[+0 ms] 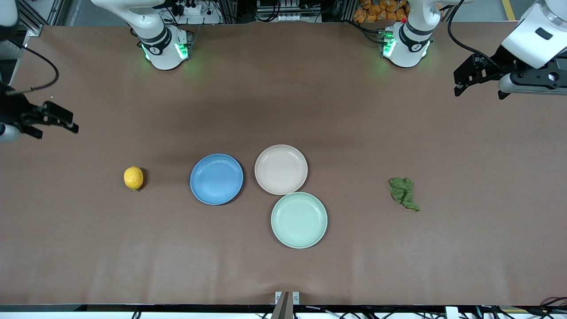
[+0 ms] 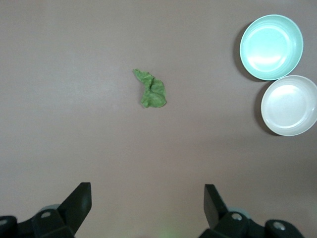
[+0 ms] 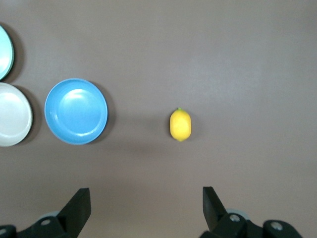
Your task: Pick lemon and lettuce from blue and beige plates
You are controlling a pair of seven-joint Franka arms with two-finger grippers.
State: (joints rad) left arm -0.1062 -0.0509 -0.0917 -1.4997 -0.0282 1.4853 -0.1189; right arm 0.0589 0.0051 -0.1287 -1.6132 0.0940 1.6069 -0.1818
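Neither pick looks done: the lemon (image 1: 133,178) and the lettuce (image 1: 403,192) lie on the bare surface (image 1: 283,266), well apart from the empty blue plate (image 1: 216,179) and beige plate (image 1: 281,169), while the left gripper (image 2: 147,203) and right gripper (image 3: 146,206) hang empty, fingers wide open.

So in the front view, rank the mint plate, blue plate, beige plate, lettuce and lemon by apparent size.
1. Mint plate, slightly largest.
2. Blue plate and beige plate: look alike, no ranking.
3. Lettuce.
4. Lemon, smallest.
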